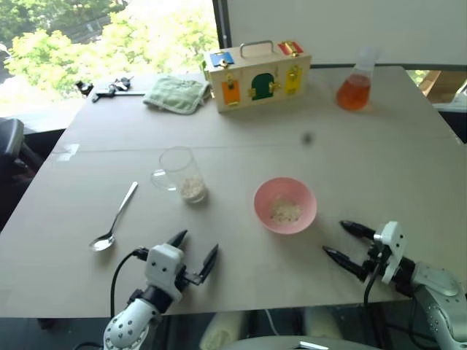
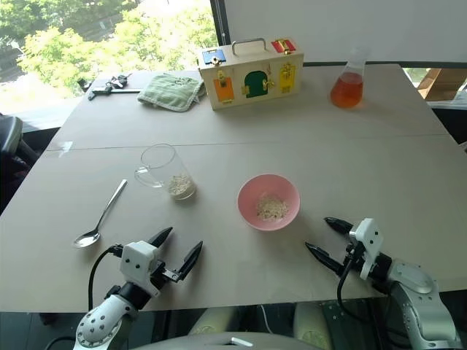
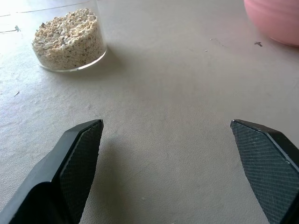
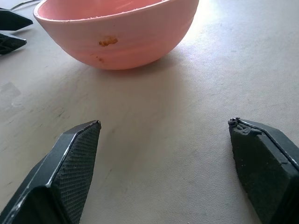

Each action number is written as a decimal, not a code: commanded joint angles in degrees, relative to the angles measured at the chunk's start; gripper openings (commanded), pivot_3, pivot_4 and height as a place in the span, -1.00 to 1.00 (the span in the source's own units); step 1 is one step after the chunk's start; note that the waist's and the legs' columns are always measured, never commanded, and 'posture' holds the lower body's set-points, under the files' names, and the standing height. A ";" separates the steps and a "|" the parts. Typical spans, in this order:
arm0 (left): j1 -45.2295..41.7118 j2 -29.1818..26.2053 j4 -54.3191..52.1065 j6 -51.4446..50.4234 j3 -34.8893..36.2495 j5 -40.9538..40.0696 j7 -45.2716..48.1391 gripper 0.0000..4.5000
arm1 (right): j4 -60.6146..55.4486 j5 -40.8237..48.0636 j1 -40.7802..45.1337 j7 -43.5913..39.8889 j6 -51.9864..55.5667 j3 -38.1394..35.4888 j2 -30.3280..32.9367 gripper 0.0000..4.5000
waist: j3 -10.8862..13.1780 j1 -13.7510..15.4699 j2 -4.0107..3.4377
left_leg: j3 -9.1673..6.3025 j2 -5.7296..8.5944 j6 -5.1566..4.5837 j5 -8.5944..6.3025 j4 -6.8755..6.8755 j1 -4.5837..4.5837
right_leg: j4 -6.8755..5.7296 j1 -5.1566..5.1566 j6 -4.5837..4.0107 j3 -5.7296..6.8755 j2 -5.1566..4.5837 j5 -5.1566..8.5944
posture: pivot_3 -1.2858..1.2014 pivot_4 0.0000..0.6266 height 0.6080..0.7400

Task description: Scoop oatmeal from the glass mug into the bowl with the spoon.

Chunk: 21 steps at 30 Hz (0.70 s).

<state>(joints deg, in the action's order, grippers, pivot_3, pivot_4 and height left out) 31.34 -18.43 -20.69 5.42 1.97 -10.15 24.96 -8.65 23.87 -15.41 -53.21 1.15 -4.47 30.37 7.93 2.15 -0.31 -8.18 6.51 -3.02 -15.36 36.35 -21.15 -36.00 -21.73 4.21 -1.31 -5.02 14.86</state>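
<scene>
In the left eye view, the glass mug [image 1: 179, 173] is seen standing upright on the pale table [image 1: 379, 160], with oatmeal [image 1: 193, 189] heaped at its bottom, and the pink bowl [image 1: 285, 205] is set just beside it at 3 o'clock, a small heap of oatmeal lying inside. The spoon [image 1: 114, 219] is laid flat at 8 o'clock of the mug, apart from it, its oval end toward the near edge. The left gripper [image 1: 195, 253] is held at 6 o'clock of the mug with its fingers spread wide and nothing between them; the right gripper [image 1: 349, 244] is held at 4 o'clock of the bowl, likewise spread wide and empty. At the far edge a wooden latch box [image 1: 257, 75], a folded green cloth [image 1: 175, 93] and a conical flask of orange liquid [image 1: 355, 80] are seen. In the left wrist view, the mug's base and oatmeal [image 3: 68, 39] are shown beyond the parted fingers [image 3: 77, 161]. In the right wrist view, the bowl [image 4: 117, 32] is shown resting on the table ahead of the parted fingers [image 4: 70, 170].
</scene>
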 commanded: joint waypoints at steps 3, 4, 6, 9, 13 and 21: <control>1.84 0.02 -0.21 -1.81 0.71 0.43 -1.06 1.00 | 3.85 -1.37 0.79 -0.54 -0.03 -0.11 0.83 0.96 | 0.01 -0.05 0.03 | 0.00 0.00 0.00 0.00 0.00 0.01 | 0.00 0.00 0.00 -0.01 0.00 0.00 | 0.03 -0.52 1.00; 1.82 0.14 -0.53 -2.06 0.58 0.35 -1.21 1.00 | 4.14 -1.41 0.99 -0.70 -0.19 -0.15 0.90 0.96 | 0.01 -0.06 0.04 | 0.02 0.00 0.00 0.00 0.00 0.01 | 0.00 0.00 0.00 -0.02 0.00 0.00 | 0.03 -0.52 1.00; 1.94 0.24 -0.86 -2.34 0.41 0.49 -1.40 1.00 | 4.42 -1.41 1.03 -0.97 -0.43 -0.30 0.98 0.96 | 0.00 -0.04 0.07 | 0.04 0.00 0.00 0.00 0.03 0.01 | 0.00 0.00 0.01 -0.03 0.00 0.00 | 0.03 -0.52 1.00; 2.22 0.44 -1.28 -2.69 0.18 0.65 -1.69 1.00 | 4.81 -1.45 1.00 -1.30 -0.82 -0.47 1.10 0.96 | 0.00 -0.03 0.09 | 0.04 0.00 0.00 0.00 0.05 0.00 | 0.00 0.01 0.01 -0.03 0.00 -0.01 | 0.03 -0.52 1.00; 2.49 0.69 -1.60 -2.95 0.01 0.75 -2.01 1.00 | 5.05 -1.52 1.08 -1.50 -1.05 -0.44 1.17 0.96 | -0.02 -0.02 0.10 | 0.04 0.00 0.00 0.00 0.06 0.00 | 0.00 0.01 0.00 -0.04 0.00 -0.01 | 0.03 -0.52 1.00; 2.51 0.89 -1.67 -3.28 0.02 0.63 -2.29 1.00 | 6.25 -1.72 2.49 -2.13 -1.24 -0.27 1.38 0.96 | -0.05 -0.02 0.16 | 0.07 0.00 0.00 0.00 0.07 0.01 | 0.00 0.01 0.00 -0.07 0.00 -0.01 | 0.03 -0.52 1.00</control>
<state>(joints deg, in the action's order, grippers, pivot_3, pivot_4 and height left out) 32.40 -17.47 -22.73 2.99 1.96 -10.02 22.80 -4.83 23.19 -12.56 -55.80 -1.03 -4.39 31.06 7.88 2.13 -0.15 -8.11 6.51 -3.02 -15.36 36.42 -21.15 -36.01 -21.72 4.21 -1.38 -5.01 14.85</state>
